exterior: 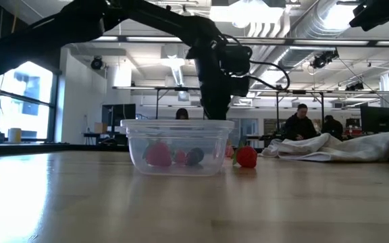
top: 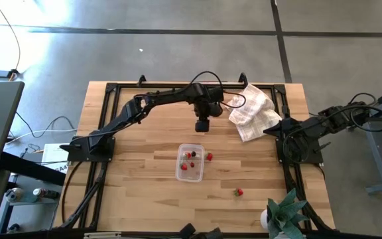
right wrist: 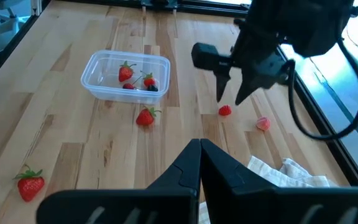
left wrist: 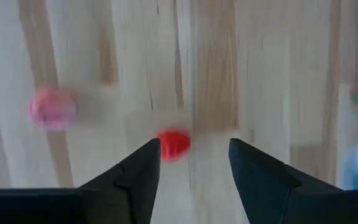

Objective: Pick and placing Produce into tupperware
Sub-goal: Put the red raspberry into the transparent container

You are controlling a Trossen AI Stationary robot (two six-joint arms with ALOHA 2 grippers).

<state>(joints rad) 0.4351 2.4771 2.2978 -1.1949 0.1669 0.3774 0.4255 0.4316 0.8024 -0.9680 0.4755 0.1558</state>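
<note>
tupperware [exterior: 177,145] holding produce [exterior: 159,154]; berry [exterior: 246,156] beside

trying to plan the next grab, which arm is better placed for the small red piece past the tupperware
Left. The left gripper hangs open close to that small red piece, which shows between its fingers in the left wrist view. The right gripper is shut and waits back near the cloth.

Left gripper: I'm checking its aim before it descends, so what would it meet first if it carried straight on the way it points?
Probably the small red berry lying on the wooden table, just ahead of the left gripper and slightly off-centre between its open jaws. Depth is unclear.
</note>
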